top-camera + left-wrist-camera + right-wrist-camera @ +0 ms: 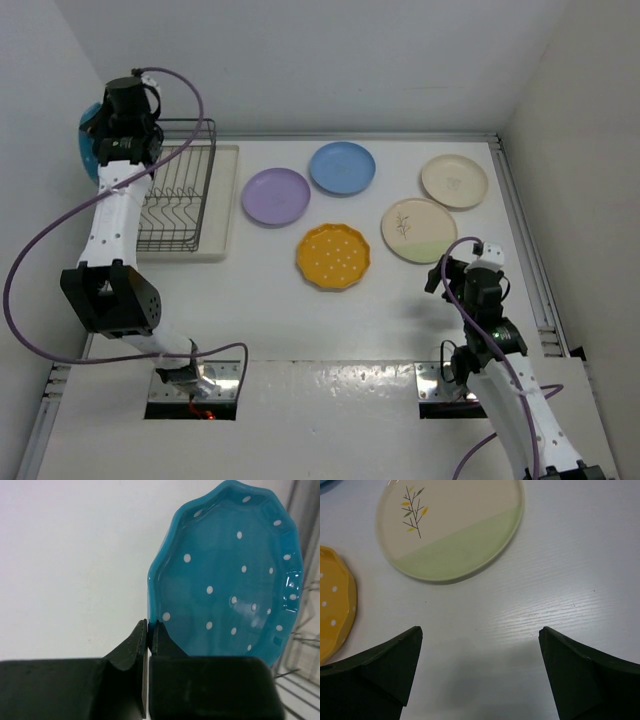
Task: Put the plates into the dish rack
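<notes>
Left wrist view first: the teal white-dotted plate [230, 575] stands on edge, pinched at its scalloped rim by the left gripper [149, 625], whose fingers are pressed together on the thin lip with hardly any gap between them. From overhead that plate shows only as a sliver of teal past the far end of the left arm, raised off the table at the far left edge of the dish rack [180, 200], close to the side wall. Whether its lower edge already touches the wires I cannot tell. The dark wire rack sits on a flat cream tray [225, 250] in the far left part of the table [300, 320], and I can make out no plate between its prongs. The other five plates lie flat on the white tabletop to the right of the tray, apart from one another: the lilac plate [275, 195] nearest the tray, the blue plate [342, 167] beyond it, the orange dotted plate [333, 256] nearer the arms, the cream plate with the sprig and green band [418, 230] to its right, and the plain cream plate [453, 181] furthest right. The right gripper [480, 632] hangs above bare table just on the near side of the sprig plate, its fingers spread wide apart and holding nothing. A purple cable [40, 250] loops off the left arm.
</notes>
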`<state>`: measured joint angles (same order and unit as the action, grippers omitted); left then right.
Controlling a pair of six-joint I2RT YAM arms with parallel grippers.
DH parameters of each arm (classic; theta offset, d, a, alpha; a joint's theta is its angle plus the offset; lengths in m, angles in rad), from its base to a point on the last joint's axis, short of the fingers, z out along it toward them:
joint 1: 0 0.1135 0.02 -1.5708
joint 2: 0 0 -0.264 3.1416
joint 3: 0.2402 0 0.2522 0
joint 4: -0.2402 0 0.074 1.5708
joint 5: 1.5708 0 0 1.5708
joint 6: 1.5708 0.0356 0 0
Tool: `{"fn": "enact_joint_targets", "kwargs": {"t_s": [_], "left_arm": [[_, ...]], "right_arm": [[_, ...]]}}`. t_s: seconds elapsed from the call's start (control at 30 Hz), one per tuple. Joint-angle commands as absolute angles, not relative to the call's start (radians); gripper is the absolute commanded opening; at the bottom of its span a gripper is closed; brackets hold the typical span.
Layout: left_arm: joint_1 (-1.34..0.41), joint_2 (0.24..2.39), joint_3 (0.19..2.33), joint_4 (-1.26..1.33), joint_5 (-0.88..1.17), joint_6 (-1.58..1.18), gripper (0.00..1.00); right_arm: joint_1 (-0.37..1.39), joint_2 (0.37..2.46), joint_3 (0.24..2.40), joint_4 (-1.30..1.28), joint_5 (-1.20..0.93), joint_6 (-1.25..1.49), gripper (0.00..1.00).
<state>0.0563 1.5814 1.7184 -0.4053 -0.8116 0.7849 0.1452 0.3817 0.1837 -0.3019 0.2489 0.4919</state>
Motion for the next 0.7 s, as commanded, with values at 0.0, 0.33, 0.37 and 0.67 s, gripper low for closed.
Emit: {"fn": "enact_joint_targets", "kwargs": {"t_s": [0.0, 0.33, 0.37, 0.67], "left_arm": [[0.146, 1.493, 1.684, -0.118, -0.769, 0.903, 0.00], [0.310, 1.474, 1.549, -0.044, -0.543, 0.871, 0.00], [0.310, 1.474, 1.549, -0.034, -0.531, 0.871, 0.00], [0.310, 1.474, 1.537, -0.029, -0.511, 0.851, 0.00]], "right_arm": [[0.143, 0.403, 0.202, -0.244, 0.233, 0.476, 1.00], [0.143, 0.495, 0.267, -0.236, 0.229, 0.449, 1.00], [0.143, 0.503, 0.271, -0.239, 0.229, 0.446, 1.00], [0.143, 0.537, 0.302, -0.233, 0.229, 0.456, 1.00]]}}
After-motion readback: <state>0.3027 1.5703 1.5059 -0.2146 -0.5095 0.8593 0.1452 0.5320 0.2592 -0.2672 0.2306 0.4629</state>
